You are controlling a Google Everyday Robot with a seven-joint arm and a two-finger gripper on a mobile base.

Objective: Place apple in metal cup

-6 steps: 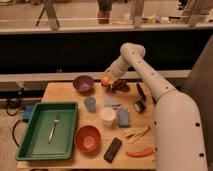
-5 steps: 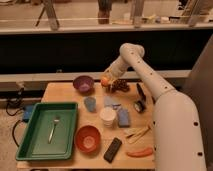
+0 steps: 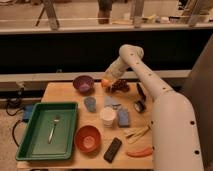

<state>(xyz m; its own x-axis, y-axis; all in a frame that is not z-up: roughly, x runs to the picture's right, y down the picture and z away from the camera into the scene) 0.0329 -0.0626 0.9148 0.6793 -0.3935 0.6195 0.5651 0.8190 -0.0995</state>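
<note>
The apple [image 3: 105, 82], orange-red, is at the far side of the wooden table [image 3: 62, 92], right of the purple bowl [image 3: 83, 84]. My gripper [image 3: 108, 80] is at the apple, at the end of the white arm that reaches in from the right. The apple is not held; the gripper is open. A blue-grey cup [image 3: 90, 104] stands in front of the purple bowl; it looks like the metal cup. A white cup [image 3: 107, 116] stands to its right.
A green tray [image 3: 35, 142] with a fork [image 3: 53, 127] is at the front left. An orange bowl [image 3: 87, 138], a black remote [image 3: 112, 149], a red chili [image 3: 139, 152], a blue sponge [image 3: 123, 118], grapes [image 3: 120, 86] and a tape roll [image 3: 139, 106] lie around.
</note>
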